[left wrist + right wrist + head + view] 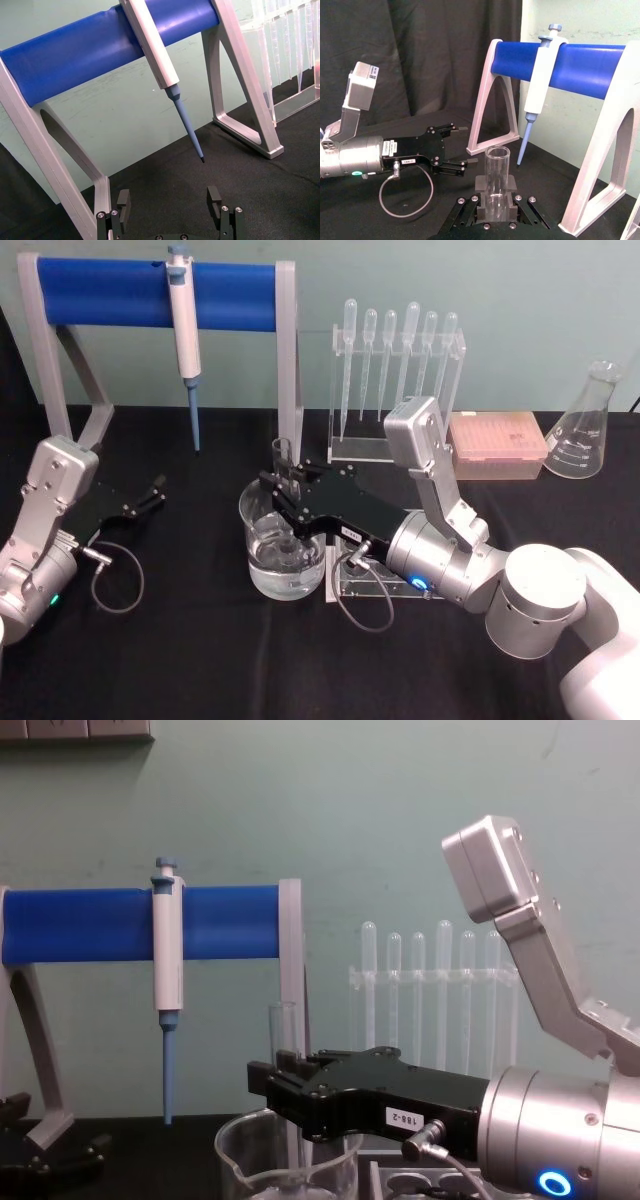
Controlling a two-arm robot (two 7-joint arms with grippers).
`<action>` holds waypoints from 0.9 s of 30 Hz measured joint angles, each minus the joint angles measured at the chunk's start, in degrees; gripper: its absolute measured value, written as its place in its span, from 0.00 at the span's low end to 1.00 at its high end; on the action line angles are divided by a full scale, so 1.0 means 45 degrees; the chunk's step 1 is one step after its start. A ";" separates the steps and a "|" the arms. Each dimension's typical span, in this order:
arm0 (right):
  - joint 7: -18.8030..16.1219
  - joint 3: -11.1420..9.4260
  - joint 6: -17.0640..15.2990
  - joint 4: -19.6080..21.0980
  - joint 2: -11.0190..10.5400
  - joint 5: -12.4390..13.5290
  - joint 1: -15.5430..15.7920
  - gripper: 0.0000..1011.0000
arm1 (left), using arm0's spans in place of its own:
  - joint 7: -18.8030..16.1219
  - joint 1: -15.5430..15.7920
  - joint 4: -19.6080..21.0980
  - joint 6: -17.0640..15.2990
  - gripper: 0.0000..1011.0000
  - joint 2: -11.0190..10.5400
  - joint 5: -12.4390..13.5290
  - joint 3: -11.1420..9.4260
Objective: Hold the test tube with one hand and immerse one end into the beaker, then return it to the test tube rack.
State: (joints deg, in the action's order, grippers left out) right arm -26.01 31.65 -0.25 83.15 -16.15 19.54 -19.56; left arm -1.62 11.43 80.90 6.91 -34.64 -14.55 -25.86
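The test tube (283,458) stands upright, clear glass with its open rim at the top. My right gripper (287,496) is shut on its middle. The tube's lower part reaches down inside the beaker (262,562), a wide clear glass with water in its bottom; the black fingers hide part of it. The chest view shows the test tube (283,1032) rising above the right gripper (291,1072) and passing below the beaker (240,1160) rim. In the right wrist view the test tube (497,172) sits clamped between the fingers. My left gripper (150,494) rests open at the far left, seen open (169,200) with nothing between its fingers.
A blue-barred stand (110,292) holding a white-and-blue micropipette (185,330) rises behind the beaker. A clear rack of plastic pipettes (398,360), a pink tip box (497,446) and a conical flask (586,424) stand at the back right. A clear holed rack (372,586) lies under my right wrist.
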 joint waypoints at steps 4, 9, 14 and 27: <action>0.0000 0.0000 0.0000 0.0000 0.0000 0.0000 0.0000 0.22 | 0.0000 0.0000 -0.0001 0.0000 0.99 0.0000 0.0000 -0.0001; -0.0001 0.0000 0.0000 0.0000 0.0000 0.0000 0.0000 0.22 | -0.0001 0.0000 -0.0001 0.0000 0.99 0.0000 0.0001 -0.0001; 0.0000 0.0000 0.0000 -0.0001 0.0000 0.0000 0.0000 0.22 | 0.0000 0.0000 0.0000 0.0000 0.99 0.0000 0.0001 -0.0001; 0.0000 0.0000 0.0000 0.0000 0.0000 0.0000 0.0000 0.22 | -0.0001 0.0000 -0.0001 0.0000 0.99 0.0000 0.0001 -0.0001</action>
State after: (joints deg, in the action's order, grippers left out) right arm -26.01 31.65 -0.25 83.15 -16.15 19.54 -19.56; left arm -1.62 11.43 80.90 6.91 -34.65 -14.55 -25.86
